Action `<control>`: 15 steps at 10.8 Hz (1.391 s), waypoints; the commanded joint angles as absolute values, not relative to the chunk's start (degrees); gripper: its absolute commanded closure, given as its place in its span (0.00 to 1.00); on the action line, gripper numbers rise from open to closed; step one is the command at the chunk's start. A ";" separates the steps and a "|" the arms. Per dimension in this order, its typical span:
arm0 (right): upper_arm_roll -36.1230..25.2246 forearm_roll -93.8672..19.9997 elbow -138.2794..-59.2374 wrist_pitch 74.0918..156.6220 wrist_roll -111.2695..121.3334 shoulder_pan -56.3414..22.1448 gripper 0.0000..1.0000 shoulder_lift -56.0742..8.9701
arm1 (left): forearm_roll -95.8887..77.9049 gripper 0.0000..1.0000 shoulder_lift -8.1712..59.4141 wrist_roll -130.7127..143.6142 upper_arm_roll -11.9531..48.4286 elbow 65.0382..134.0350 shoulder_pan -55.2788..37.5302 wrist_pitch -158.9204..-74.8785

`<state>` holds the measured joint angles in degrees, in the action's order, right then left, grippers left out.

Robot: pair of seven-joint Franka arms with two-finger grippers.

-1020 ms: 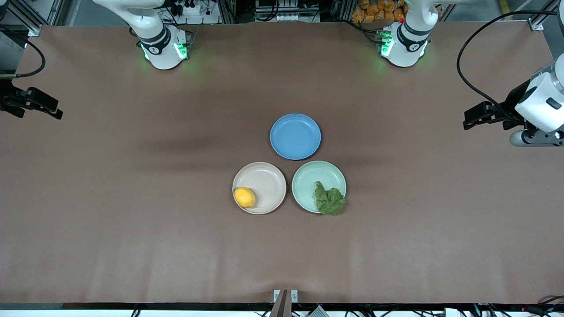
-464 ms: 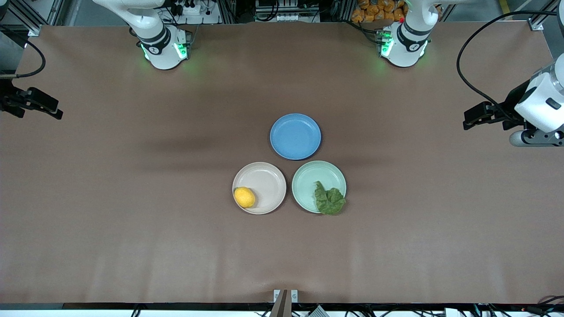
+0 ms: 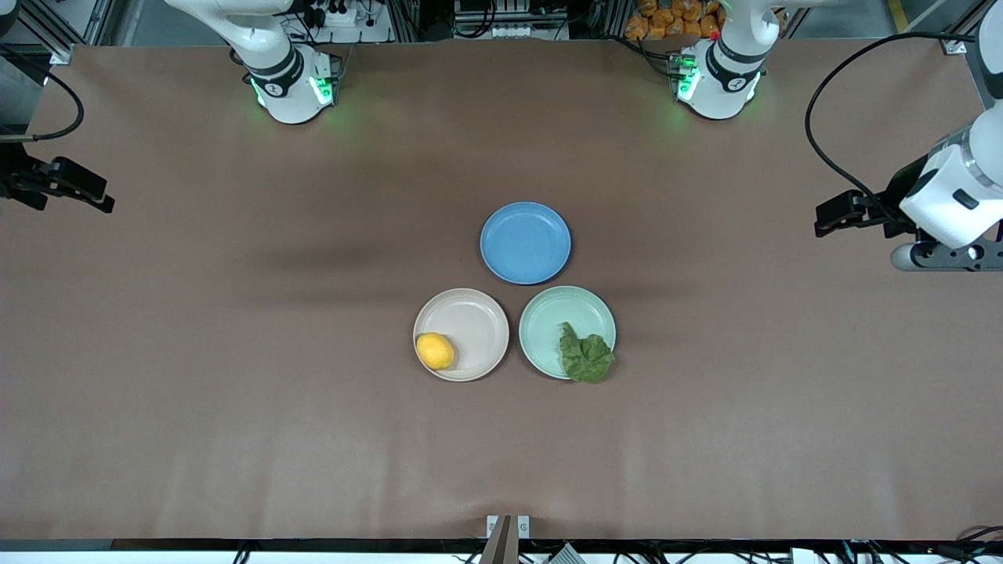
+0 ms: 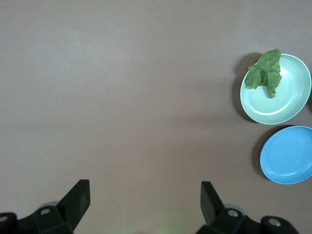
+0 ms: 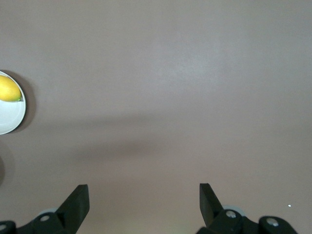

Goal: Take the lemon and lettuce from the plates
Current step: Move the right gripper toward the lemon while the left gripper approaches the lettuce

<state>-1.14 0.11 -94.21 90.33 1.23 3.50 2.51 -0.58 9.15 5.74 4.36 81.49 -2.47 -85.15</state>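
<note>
The lemon (image 3: 434,350) lies on the beige-pink plate (image 3: 474,317), at its left rim in the front view. The lettuce (image 3: 585,357) lies on the mint green plate (image 3: 548,317), overhanging its rim. My left gripper (image 3: 832,213) hovers open and empty over bare table at the left arm's end; its wrist view shows the lettuce (image 4: 264,75) and mint plate (image 4: 287,105) well away from its own fingers (image 4: 145,197). My right gripper (image 3: 86,192) hovers open and empty over the right arm's end (image 5: 144,197); the lemon (image 5: 9,89) shows at that wrist view's edge.
An empty blue plate (image 3: 525,243) sits farther from the front camera than the two plates, touching distance from both. It also shows in the left wrist view (image 4: 287,155). The brown table cloth (image 3: 235,392) surrounds the plates widely.
The left gripper has shifted slightly toward the plates. The right arm, plates, lemon and lettuce have not moved.
</note>
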 commanded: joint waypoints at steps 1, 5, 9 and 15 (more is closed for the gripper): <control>-1.05 -0.70 -94.66 90.62 1.58 3.69 0.00 2.72 | -2.28 0.00 10.54 6.59 4.13 81.39 -3.60 -87.00; -0.97 -0.79 -95.27 91.49 1.50 3.52 0.00 2.64 | -3.24 0.00 13.35 10.44 4.13 81.39 -6.41 -90.17; -0.97 -0.79 -100.10 97.81 1.49 -0.34 0.00 1.33 | -4.30 0.00 16.86 14.14 4.13 81.30 -9.31 -94.38; -0.97 -0.88 -100.02 100.54 1.32 -3.69 0.00 -3.07 | -3.69 0.00 24.42 21.96 4.04 81.30 -15.55 -105.18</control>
